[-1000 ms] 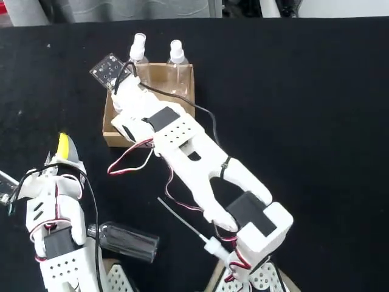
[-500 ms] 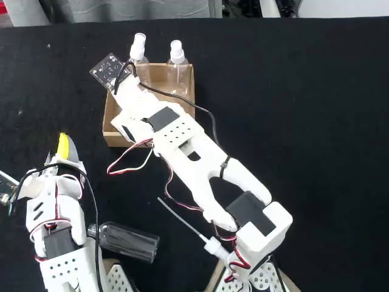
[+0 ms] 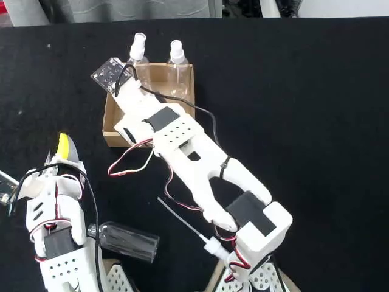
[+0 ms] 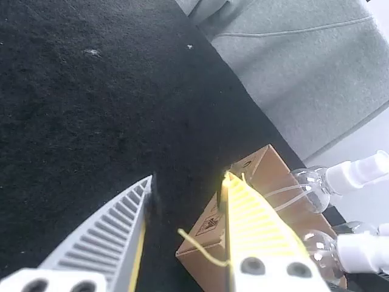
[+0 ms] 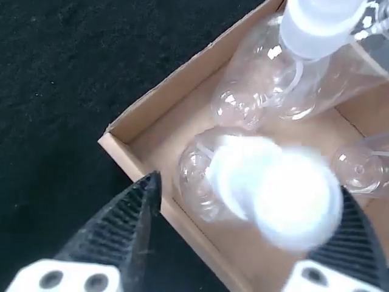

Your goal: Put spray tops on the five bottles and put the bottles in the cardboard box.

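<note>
Cardboard box (image 3: 109,125) sits on the black table (image 3: 304,121), with two capped bottles (image 3: 139,48) upright along its far wall. Right pincer (image 5: 249,188) hangs over the box, jaws wide, either side of the white spray top (image 5: 273,198) of a third bottle (image 5: 194,176) standing inside. Left pincer (image 4: 188,179) is parted and empty above the table, near the box. An uncapped bottle (image 3: 124,240) lies by the left arm's base, a loose spray top (image 3: 211,246) by the right's.

Five bottles (image 3: 138,52) (image 3: 177,61) (image 3: 124,238) (image 5: 200,176), one cardboard box (image 3: 108,131), one loose spray top (image 3: 209,245).
</note>
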Robot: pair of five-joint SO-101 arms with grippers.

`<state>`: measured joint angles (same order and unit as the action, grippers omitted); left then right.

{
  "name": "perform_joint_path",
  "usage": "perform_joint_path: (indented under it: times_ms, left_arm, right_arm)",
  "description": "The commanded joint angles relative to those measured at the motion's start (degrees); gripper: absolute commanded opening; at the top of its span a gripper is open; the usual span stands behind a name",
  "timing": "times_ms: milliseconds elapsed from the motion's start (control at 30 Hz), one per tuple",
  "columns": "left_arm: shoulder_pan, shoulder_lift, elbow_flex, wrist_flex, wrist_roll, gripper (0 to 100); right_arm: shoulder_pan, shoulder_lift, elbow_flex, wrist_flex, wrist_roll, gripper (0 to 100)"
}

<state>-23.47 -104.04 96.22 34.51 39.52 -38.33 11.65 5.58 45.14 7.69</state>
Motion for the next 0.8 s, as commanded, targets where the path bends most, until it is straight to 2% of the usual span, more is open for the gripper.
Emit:
perform_joint_path:
  times_ms: [0, 333, 600, 767]
  left_arm:
    - [-0.48, -0.53, 1.19, -1.32, 0.00, 17]
    - [-0.75, -0.53, 1.19, -1.41, 0.00, 17]
    - [-4.88, -0.53, 1.19, -3.69, 0.00, 16]
    - [-4.88, -0.53, 1.19, -3.69, 0.00, 16]
  right_arm:
    - [0.62, -5.32, -3.91, 1.32, 0.26, 36.8]
    - [0.70, -11.91, -4.35, 11.08, 0.62, 36.5]
    - [0.97, -18.68, -4.26, 19.60, 0.70, 36.4]
    - [0.97, -23.78, -4.00, 25.58, 0.70, 36.4]
